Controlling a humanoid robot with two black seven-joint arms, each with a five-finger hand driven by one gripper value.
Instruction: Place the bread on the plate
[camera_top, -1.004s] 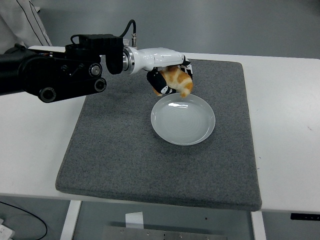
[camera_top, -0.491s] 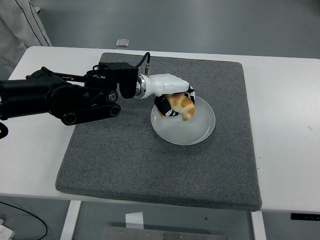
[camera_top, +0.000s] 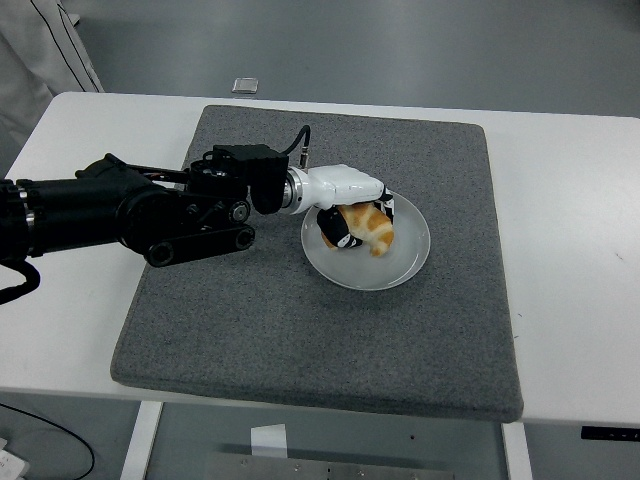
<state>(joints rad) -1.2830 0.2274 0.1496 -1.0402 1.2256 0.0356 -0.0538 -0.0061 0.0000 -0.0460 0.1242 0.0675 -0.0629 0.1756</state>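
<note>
While clasped in the left hand (camera_top: 350, 215), the bread (camera_top: 368, 228), a golden-brown croissant-like piece, sits low over the middle of the plate (camera_top: 400, 265); whether it touches the dish cannot be told. Fingers curled around it, black with white patches, white shell over the back of the hand.

Plate: round, pale grey-white, shallow, glossy. Stands on the grey mat (camera_top: 300, 330), toward its far right part, well inside every edge.

Mat: dark grey, felt-like, rectangular with rounded corners. Covers the middle of the white table (camera_top: 570, 300). Near edge runs just short of the table's near edge. Bare mat lies in front of the plate and to its right.

Left arm (camera_top: 120, 215): black, jointed, entering from the left edge, crossing the table's left margin and the mat's left part; a black cable loops up at the wrist.

Table: white, bare strips at left and right of the mat, the right strip broad.

Floor (camera_top: 400, 50): grey, beyond the far edge. A small pale square object (camera_top: 245, 85) lies on it. White cloth (camera_top: 40, 60) at the top left corner.

Writing: none legible.
</note>
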